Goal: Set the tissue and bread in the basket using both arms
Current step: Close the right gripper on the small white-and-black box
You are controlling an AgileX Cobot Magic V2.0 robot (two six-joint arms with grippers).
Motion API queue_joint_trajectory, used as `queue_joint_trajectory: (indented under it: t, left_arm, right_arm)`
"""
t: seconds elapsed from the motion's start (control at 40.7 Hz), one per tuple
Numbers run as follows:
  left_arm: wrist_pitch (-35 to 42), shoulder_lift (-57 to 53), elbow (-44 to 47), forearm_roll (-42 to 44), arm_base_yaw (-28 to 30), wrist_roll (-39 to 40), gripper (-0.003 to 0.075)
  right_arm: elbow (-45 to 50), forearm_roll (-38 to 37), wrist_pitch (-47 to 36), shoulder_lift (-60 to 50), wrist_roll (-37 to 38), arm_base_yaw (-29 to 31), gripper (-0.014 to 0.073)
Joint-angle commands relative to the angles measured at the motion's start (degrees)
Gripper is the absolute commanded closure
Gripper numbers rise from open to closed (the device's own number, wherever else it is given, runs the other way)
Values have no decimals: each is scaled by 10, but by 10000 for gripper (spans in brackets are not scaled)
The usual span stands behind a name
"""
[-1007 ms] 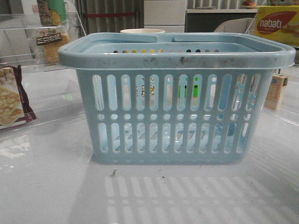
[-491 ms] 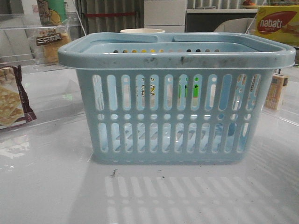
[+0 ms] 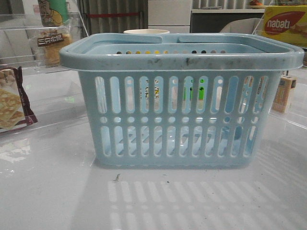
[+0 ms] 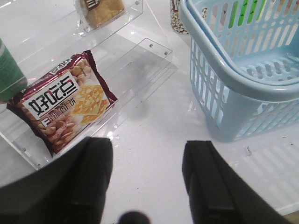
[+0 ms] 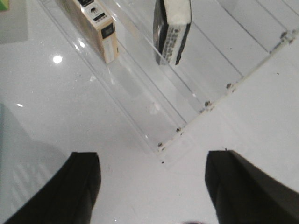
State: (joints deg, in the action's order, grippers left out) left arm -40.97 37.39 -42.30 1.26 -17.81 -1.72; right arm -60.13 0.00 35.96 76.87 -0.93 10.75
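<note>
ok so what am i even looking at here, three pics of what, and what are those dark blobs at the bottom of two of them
It is a two-armed robot at a white table. One picture looks forward at a light-blue basket. The other two come from cameras on each wrist; the dark blobs are gripper fingers. The left gripper is open and holds nothing, near a maroon cracker bag, with the bread farther off. The right gripper, also open and holding nothing, faces a clear tray with the tissue and a tan carton.

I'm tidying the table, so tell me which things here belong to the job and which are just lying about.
For the job: basket, bread, tissue.

Lying about: cracker bag, nabati box, tan carton.
</note>
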Motion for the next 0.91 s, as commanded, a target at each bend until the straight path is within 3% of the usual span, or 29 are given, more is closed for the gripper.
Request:
queue_joint_trajectory:
  t: [0.0,0.368,0.786,0.884]
  left_arm:
    - [46,3,-19,-3,-5,-1,321]
    - [46,3,-19,-3,-5,-1,321]
    - [46,3,-19,-3,-5,-1,321]
    - [46,3,-19,-3,-5,-1,321]
  right_arm:
    - [-56,-9,-36,31,1,4,25]
    - [-181,-40,-60,169,1,4,25]
    - [-205,-40,-135,237,1,4,25]
    - [-205,-40,-146,241,1,4,97]
